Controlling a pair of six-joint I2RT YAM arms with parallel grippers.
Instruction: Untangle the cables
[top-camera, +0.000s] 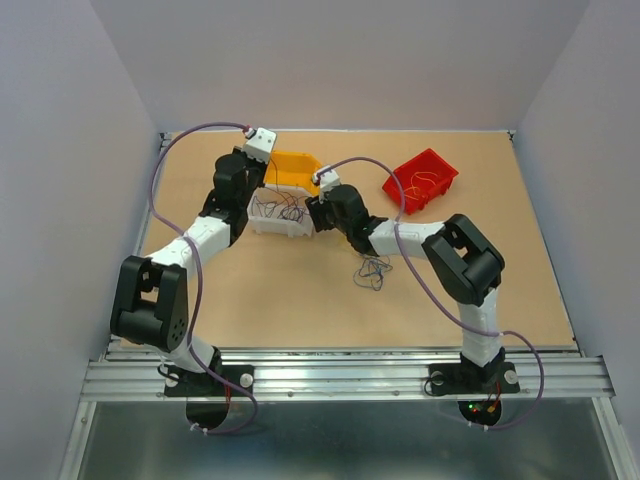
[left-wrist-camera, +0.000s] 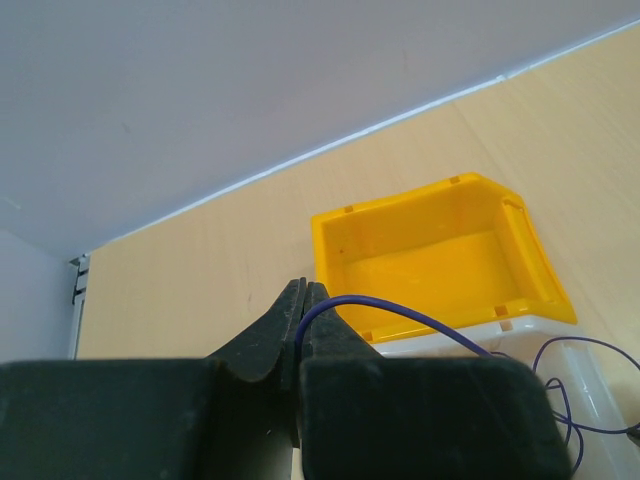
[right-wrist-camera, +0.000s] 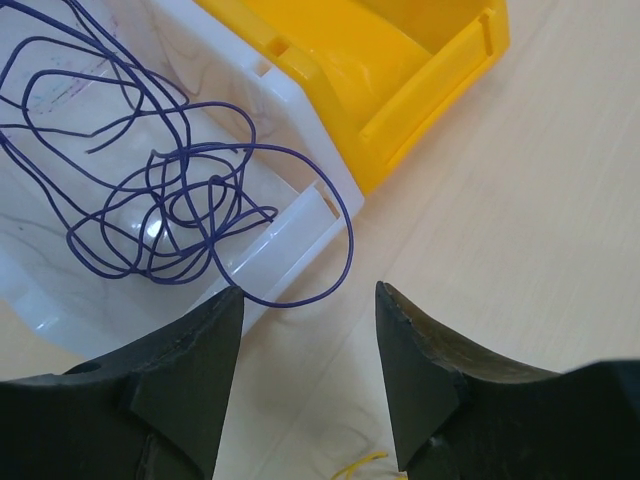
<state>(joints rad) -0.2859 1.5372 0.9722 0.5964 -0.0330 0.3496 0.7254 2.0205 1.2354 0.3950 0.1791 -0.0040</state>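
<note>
My left gripper (left-wrist-camera: 303, 292) is shut on a thin purple cable (left-wrist-camera: 420, 320), held above the white bin (top-camera: 278, 217); the cable arcs right and down toward that bin. Several loose purple cables (right-wrist-camera: 165, 195) lie coiled in the white bin (right-wrist-camera: 290, 215), and one loop hangs over its rim. My right gripper (right-wrist-camera: 310, 295) is open and empty just in front of that loop, beside the bin. A small knotted clump of dark cables (top-camera: 372, 272) lies on the table under my right arm. A yellow cable end (right-wrist-camera: 355, 467) shows between my right fingers.
An empty yellow bin (top-camera: 293, 170) stands behind the white bin, also in the left wrist view (left-wrist-camera: 430, 255). A red bin (top-camera: 421, 179) with orange-yellow cables stands at the back right. Grey walls enclose the table on three sides.
</note>
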